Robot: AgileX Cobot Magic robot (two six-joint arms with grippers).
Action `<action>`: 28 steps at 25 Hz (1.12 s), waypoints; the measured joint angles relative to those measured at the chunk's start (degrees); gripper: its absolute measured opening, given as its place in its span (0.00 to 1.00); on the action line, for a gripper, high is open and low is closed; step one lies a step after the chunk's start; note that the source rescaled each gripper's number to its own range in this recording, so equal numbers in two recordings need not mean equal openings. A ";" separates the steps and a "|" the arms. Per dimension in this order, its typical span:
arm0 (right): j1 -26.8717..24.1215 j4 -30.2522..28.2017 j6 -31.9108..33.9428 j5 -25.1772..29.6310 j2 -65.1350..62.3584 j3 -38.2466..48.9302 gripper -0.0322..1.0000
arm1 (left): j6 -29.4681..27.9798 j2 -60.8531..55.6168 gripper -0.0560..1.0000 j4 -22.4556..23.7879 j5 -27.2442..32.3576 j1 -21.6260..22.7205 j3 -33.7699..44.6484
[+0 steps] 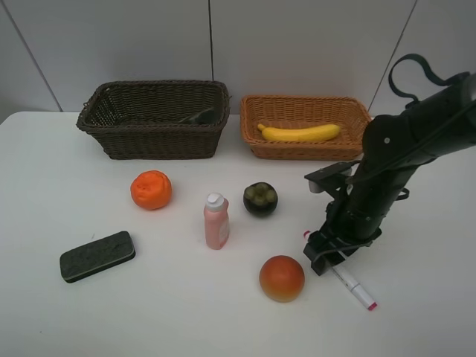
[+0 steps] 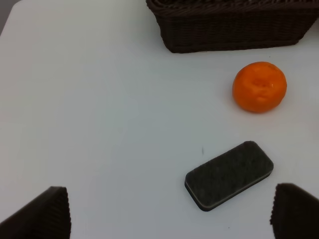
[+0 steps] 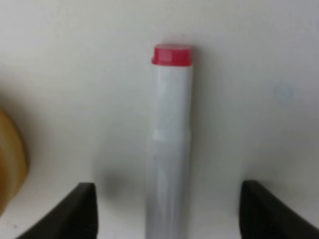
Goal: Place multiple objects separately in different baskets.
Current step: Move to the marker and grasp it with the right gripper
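**A:** Front of the table [image 1: 44, 312]: the right gripper [image 3: 167, 188] is down over the marker [image 1: 355, 286]. Its jaws sit either side of the barrel with a gap on both sides, so nothing is gripped yet.

**B:** It's straddling the barrel crosswise, so a squeeze should catch it. What about the red fruit [image 1: 282, 278]?

**A:** Near the marker, not touching. The left gripper [image 2: 172, 191] is spread wide and empty, facing the eraser [image 2: 229, 174].

**B:** Mid-table, the pink bottle [image 1: 216, 221] stands upright; the mangosteen [image 1: 260, 198] and orange [image 1: 151, 190] lie loose.

**A:** At the back, the banana [image 1: 299, 133] lies in the tan basket [image 1: 305, 103]. Something dark, probably the green bottle [image 1: 199, 116], is in the dark basket [image 1: 152, 137]. That looks like fruit in one and non-food in the other, so I'd guess the marker goes in the dark basket.
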 joint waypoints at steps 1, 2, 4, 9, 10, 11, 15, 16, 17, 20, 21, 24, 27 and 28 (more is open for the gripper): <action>0.00 0.00 0.00 0.00 0.00 0.00 0.58 | 0.00 0.00 1.00 0.00 0.00 0.00 0.00; 0.00 0.00 0.00 0.20 0.00 0.00 0.48 | 0.00 0.00 1.00 0.00 0.00 0.00 0.00; 0.00 0.00 0.00 0.74 0.54 0.00 0.23 | 0.00 0.00 1.00 0.00 0.00 0.00 0.00; 0.00 -0.01 0.00 1.89 1.92 -0.38 0.04 | 0.00 0.00 1.00 0.00 0.00 0.00 0.00; 0.00 0.05 0.00 2.10 2.01 -0.44 0.04 | 0.00 0.00 1.00 0.00 0.00 0.00 0.00; 0.00 0.05 0.00 2.09 2.01 -0.44 0.04 | 0.00 0.00 1.00 0.00 0.00 0.00 0.00; 0.00 0.07 0.00 2.09 2.01 -0.44 0.04 | 0.00 0.00 1.00 0.00 0.00 0.00 0.00; 0.00 0.12 0.00 2.09 2.01 -0.44 0.04 | 0.00 0.00 1.00 0.00 0.00 0.00 0.00; 0.00 0.12 0.00 2.09 2.01 -0.44 0.04 | 0.00 0.00 1.00 0.00 0.00 0.00 0.00; 0.00 0.19 0.00 2.21 1.96 -0.49 0.04 | 0.00 0.00 1.00 0.00 0.00 0.00 0.00; 0.00 0.19 0.00 2.26 1.81 -0.55 0.04 | 0.00 0.00 1.00 0.00 0.00 0.00 0.00; 0.00 0.00 0.00 3.72 0.73 -0.68 0.04 | 0.00 0.00 1.00 0.00 0.00 0.00 0.00; 0.00 -1.42 0.16 8.42 -3.01 -3.03 0.04 | 0.00 0.00 1.00 0.00 0.00 0.00 0.00; 0.00 -2.06 0.52 9.82 -4.61 -4.30 0.04 | 0.00 0.00 1.00 0.00 0.00 0.00 0.00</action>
